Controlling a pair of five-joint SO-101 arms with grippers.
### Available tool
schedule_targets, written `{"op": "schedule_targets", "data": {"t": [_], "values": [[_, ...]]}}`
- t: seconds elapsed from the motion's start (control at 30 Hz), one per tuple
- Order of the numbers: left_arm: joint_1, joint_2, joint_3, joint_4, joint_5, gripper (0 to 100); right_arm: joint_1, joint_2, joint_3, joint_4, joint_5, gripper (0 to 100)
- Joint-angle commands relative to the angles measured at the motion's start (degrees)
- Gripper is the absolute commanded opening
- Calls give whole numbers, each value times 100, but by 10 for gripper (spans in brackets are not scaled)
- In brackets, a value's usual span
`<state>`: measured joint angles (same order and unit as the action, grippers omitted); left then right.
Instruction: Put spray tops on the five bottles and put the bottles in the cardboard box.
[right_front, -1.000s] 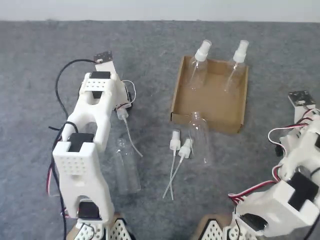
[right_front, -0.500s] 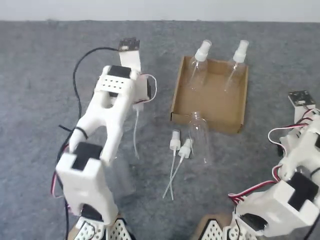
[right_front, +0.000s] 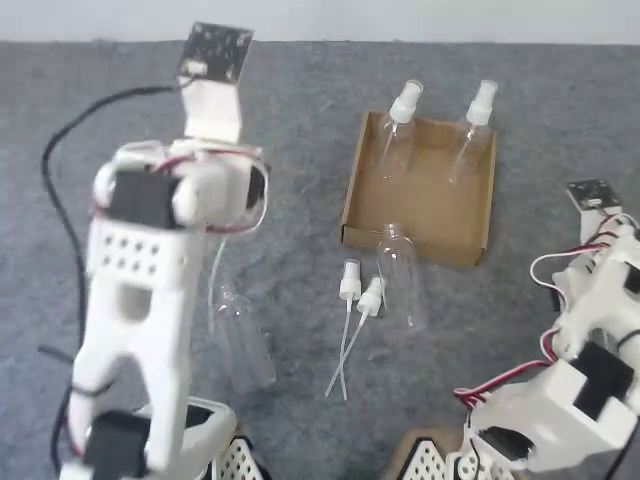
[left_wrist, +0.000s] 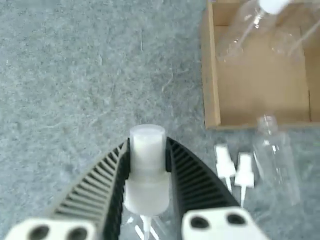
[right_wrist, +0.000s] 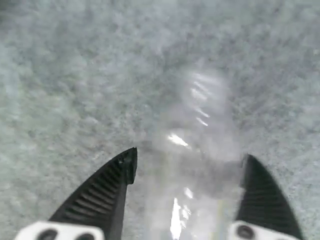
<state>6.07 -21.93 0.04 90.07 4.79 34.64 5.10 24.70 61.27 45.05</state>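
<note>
The left tool (left_wrist: 147, 145) clamps one spray top (left_wrist: 147, 172) over a bare bottle (right_front: 243, 345) lying on the counter (right_front: 300, 120), two loose tops (right_front: 350, 284) and a second bare bottle (right_front: 400, 275) lie beside the box (right_front: 352, 200) holding two capped bottles (right_front: 398, 140), and the right tool (right_wrist: 190, 157) gapes around a blurred fifth bottle (right_wrist: 197, 112).

— Where is the cardboard box (right_front: 420, 212)?
— Toward one o'clock on the grey table (right_front: 300, 120). A capped bottle (right_front: 392, 150) and a second capped bottle (right_front: 462, 155) are in it, white tops at its twelve o'clock wall.
— And outside it?
— An uncapped bottle (right_front: 400, 280) lies at the box's six o'clock. At that bottle's nine o'clock lie a spray top (right_front: 350, 283) and a second spray top (right_front: 372, 296), tubes crossing. An open bottle (right_front: 243, 340) lies at seven o'clock, beside the raised left arm (right_front: 140, 260). The right arm (right_front: 590, 340) sits folded at four o'clock.
</note>
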Motion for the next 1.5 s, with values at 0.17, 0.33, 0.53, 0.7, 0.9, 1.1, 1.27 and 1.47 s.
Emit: {"op": "schedule_targets", "data": {"t": [0.17, 0.33, 0.53, 0.7, 0.9, 1.1, 1.27, 1.47], "values": [[-9, -1688, 1710, -721, -185, 30, -497, -75, -1231, 1138, -35, 303], [-281, -2259, 3037, -1582, -185, 31, -418, -48, -1996, 1631, 9, 298], [-527, -2558, 4110, -2251, -167, 31, -207, 84, -2066, 1701, 211, 297], [-475, -2673, 4523, -2505, -149, 33, -4, 963, -2365, 1411, 211, 296], [-466, -2655, 4567, -2505, -149, 33, 163, 1912, -2910, 1420, 176, 197], [-466, -2637, 4567, -2505, -141, 33, 268, 2281, -3279, 1420, 176, 70], [-466, -2646, 4567, -2505, -132, 33, 180, 1877, -3402, 1560, 167, 9], [-466, -2673, 4567, -2505, -132, 33, -602, 462, -3367, 2281, -378, 6]]}}
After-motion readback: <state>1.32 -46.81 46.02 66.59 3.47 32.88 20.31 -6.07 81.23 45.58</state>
